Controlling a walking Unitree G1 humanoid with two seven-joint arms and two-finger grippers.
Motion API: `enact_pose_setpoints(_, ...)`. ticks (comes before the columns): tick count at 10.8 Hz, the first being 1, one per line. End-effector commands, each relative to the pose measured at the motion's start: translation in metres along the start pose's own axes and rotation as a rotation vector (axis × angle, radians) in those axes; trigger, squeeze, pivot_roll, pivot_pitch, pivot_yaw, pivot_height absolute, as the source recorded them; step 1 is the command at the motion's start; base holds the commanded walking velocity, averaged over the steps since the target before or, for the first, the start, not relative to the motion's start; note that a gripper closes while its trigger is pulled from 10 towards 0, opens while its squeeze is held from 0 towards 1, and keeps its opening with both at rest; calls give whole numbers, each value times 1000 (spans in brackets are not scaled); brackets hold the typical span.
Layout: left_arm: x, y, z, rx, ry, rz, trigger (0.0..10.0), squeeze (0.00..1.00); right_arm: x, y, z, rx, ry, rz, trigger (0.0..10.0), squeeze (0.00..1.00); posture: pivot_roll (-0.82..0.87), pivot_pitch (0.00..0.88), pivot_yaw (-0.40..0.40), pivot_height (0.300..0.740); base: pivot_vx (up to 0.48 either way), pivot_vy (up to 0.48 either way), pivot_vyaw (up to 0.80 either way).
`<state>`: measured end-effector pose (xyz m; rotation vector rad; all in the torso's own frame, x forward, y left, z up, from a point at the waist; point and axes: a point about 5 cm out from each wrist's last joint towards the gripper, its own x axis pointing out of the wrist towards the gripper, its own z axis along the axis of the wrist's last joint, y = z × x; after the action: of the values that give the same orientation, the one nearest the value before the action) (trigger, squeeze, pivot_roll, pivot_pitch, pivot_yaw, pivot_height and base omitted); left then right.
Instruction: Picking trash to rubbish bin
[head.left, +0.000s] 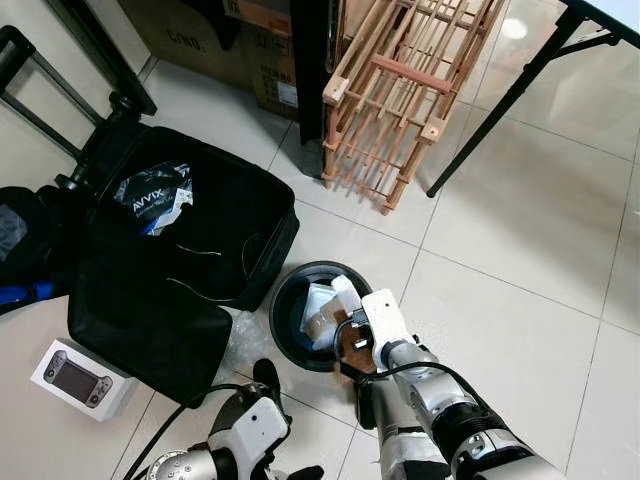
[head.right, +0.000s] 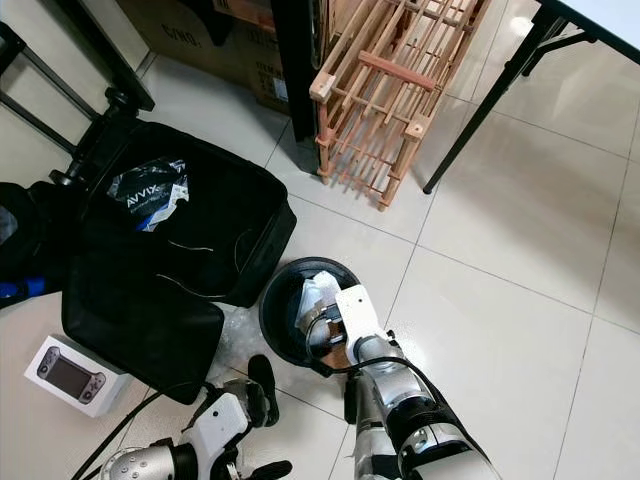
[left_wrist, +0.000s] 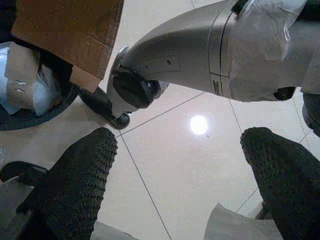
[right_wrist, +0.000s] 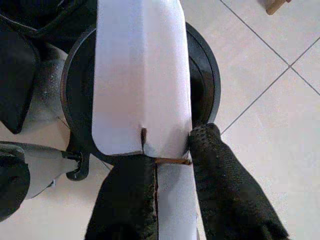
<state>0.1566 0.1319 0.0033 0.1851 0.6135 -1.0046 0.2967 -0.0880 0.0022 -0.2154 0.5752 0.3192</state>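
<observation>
The right gripper (right_wrist: 167, 165) is closed on a flat white cardboard box with a brown inner face (right_wrist: 142, 80), its two black fingers (right_wrist: 225, 195) pinching the box's near end so the long body sticks out ahead of the wrist. It is held that way, I judge, so the far end can lead over the opening and the box can slide in lengthwise once let go. In the head views the same box (head.left: 380, 315) hangs over the near rim of the round black rubbish bin (head.left: 290, 290) standing on the pale tiled floor (head.left: 520, 240), tilted toward the bin's middle. Crumpled pale paper and plastic (head.left: 320, 305) already lie inside; whether the box touches them is hard to tell from these angles.

The left gripper (left_wrist: 185, 175) sits low and nearer the robot, fingers spread wide with nothing between them — only tile and the silver leg of the robot's base ahead of it.

Beyond the bin, an open black suitcase (head.left: 180, 250) rests on the floor just beside it, holding a dark printed bag (head.left: 155, 190). A small white box printed with a handheld console (head.left: 80, 378) lies near the suitcase's flap. A light wooden slatted rack (head.left: 400, 90) leans further off, beside a table's black legs (head.left: 500, 100).
</observation>
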Motion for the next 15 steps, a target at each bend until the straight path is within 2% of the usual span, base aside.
enact_pose_setpoints(1, 1, -13, -21, -45, 79, -35, 10000, 0, -3, 5, -19, 32, 60, 12, 10000, 1000, 123, 508, 16, 740, 0, 0, 0)
enact_pose_setpoints(5, 1, -11, -26, -37, 81, -32, 10000, 0, -3, 4, -20, 39, 60, 16, 10000, 1000, 124, 498, 16, 740, 0, 0, 0)
enact_pose_setpoints(8, -8, -9, -27, -27, 76, -31, 10000, 0, -3, 2, -21, 40, 62, 17, 10000, 1000, 125, 486, 16, 740, 0, 0, 0)
enact_pose_setpoints(10, -5, -4, -18, -18, 50, -19, 10000, 0, -4, -4, -16, 51, 23, -7, 10000, 1000, 115, 449, 13, 740, 0, 0, 0)
enact_pose_setpoints(13, -2, 4, -18, -18, 37, 9, 10000, 0, -8, -11, -13, 79, -41, -52, 10000, 1000, 104, 398, 9, 740, 0, 0, 0)
enact_pose_setpoints(14, 0, 11, -14, -49, 3, 39, 10000, 0, -13, -14, -11, 102, -83, -73, 10000, 502, 92, 366, 11, 740, 0, 0, 0)
enact_pose_setpoints(15, 3, 16, -7, -28, -11, 43, 10000, 0, -16, -15, -7, 131, -106, -79, 10000, 0, 83, 343, 13, 740, 0, 0, 0)
